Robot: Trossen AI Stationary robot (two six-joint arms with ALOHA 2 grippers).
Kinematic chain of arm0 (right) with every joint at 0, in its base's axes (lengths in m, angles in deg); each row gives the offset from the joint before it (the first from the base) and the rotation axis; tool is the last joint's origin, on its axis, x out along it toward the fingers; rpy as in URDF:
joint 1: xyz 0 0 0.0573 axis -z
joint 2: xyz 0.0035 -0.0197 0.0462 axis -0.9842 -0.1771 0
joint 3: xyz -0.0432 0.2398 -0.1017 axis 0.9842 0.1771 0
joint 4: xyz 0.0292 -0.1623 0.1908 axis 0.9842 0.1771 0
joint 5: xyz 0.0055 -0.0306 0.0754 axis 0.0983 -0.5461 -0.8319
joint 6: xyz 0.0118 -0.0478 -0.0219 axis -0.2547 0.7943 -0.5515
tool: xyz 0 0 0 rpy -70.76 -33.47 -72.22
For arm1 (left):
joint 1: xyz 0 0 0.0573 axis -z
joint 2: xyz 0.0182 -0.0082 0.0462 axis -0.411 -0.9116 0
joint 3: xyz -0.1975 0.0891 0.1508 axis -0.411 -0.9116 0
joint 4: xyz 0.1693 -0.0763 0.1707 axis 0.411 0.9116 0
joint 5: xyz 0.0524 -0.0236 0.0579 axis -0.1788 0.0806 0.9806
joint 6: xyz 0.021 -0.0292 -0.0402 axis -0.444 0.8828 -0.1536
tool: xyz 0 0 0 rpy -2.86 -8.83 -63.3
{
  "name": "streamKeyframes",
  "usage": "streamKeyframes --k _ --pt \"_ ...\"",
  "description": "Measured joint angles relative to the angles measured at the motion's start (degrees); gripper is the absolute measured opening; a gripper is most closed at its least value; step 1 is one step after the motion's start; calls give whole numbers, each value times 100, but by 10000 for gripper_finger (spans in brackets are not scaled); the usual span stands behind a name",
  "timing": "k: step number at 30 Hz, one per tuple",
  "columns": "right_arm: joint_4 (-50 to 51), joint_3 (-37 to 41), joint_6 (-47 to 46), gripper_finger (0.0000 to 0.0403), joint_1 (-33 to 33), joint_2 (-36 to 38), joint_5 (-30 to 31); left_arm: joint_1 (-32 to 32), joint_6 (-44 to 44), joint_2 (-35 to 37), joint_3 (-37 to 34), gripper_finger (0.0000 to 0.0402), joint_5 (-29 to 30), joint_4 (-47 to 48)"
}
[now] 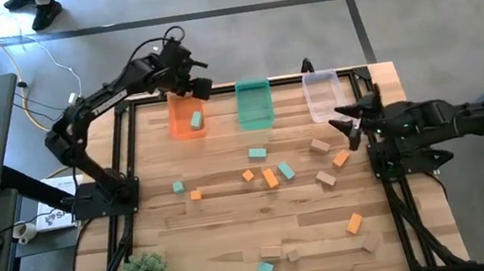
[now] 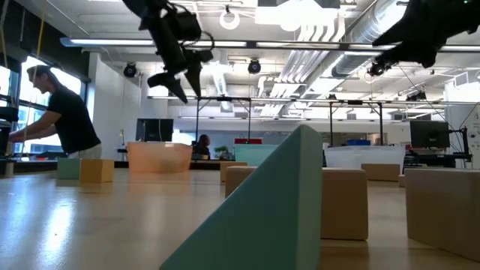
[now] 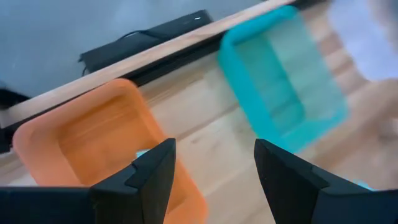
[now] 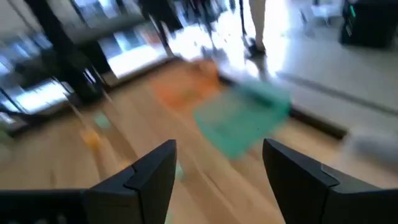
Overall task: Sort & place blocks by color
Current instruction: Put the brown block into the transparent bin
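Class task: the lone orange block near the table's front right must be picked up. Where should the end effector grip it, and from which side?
Grip the orange block across its two long faces, descending from above: it lies flat, slightly angled, with open table around it.

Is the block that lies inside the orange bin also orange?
No, the block in the orange bin is teal, as the high view shows.

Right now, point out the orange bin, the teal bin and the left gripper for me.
orange bin [image 1: 185, 128]: high view, its floor left of the teal block inside.
teal bin [image 1: 255, 105]: high view, middle of its floor.
left gripper [image 3: 214, 165]: left wrist view, midway between its open fingertips.
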Motion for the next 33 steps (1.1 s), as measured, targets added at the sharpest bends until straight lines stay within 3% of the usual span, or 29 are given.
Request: streamKeyframes --k 6,14,28,33 --pt "1158 -459 -1047 227 2 -1111 -265 318 -142 522 0 207 -254 239" --pt "1240 -627 -1340 227 176 -2320 -666 843 -236 959 0 207 -263 565" --pt "1668 -1145 -802 239 1438 -3977 -2299 1409 -232 1052 -2 207 -188 616" --pt "1786 -1146 -563 239 1586 -4468 -2385 1500 -133 1052 -2 207 -186 685"
